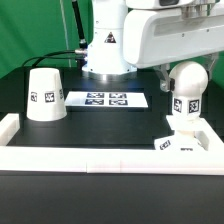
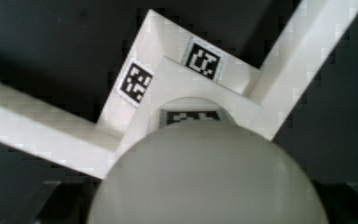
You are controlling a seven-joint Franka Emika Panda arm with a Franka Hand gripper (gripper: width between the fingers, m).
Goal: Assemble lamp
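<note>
The ball-shaped bulb [image 1: 187, 84] stands upright on its tagged stem on the small flat square base [image 1: 172, 144], at the exterior view's right, in the corner of the white wall. My gripper [image 1: 187, 72] reaches down over it, a dark finger on each side of the ball. In the wrist view the bulb [image 2: 197, 170] fills the space between the fingers [image 2: 55, 200], with the tagged base [image 2: 167, 72] beyond it. The gripper [image 2: 194, 205] looks shut on the bulb. The tapered shade [image 1: 45, 95] stands rim down at the exterior view's left, apart from the gripper.
The marker board [image 1: 105, 99] lies flat mid-table between shade and bulb. A low white wall [image 1: 90, 158] runs along the front and both sides of the black table; its corner [image 2: 300, 60] hems in the base. The robot's pedestal [image 1: 105, 50] stands behind.
</note>
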